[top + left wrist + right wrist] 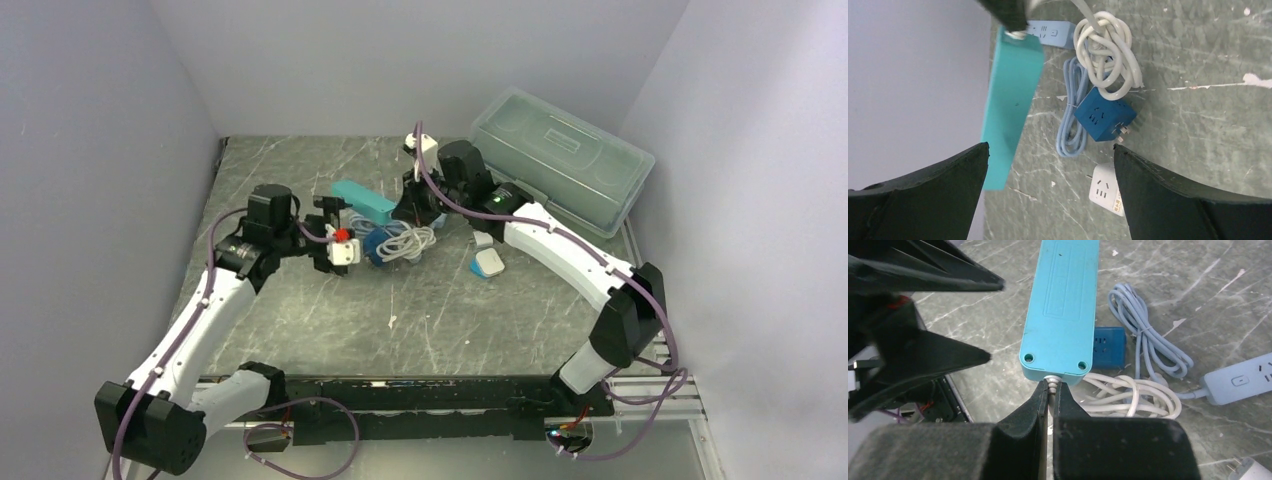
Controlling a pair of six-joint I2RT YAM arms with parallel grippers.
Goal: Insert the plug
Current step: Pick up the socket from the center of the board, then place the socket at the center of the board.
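My right gripper [1050, 385] is shut on the white cord [1133, 397] where it leaves the end of a teal power strip [1063, 305], and holds that end tilted above the table. The rest of the cord lies coiled; I cannot make out its plug. A dark blue cube plug [1105, 120] with metal prongs lies beside the coil. My left gripper [1050, 147] hangs open and empty over the table, with the teal power strip [1010, 100] just off its left finger. From above, the left gripper [328, 232] and right gripper [400, 212] flank the strip [362, 203].
A white cube socket [1105, 190] lies by my left gripper's right finger. A pale blue power strip [1243, 382] with its bundled cable [1148, 340] is beside the coil. A white-and-blue adapter [488, 263] and a clear lidded box [560, 160] sit to the right.
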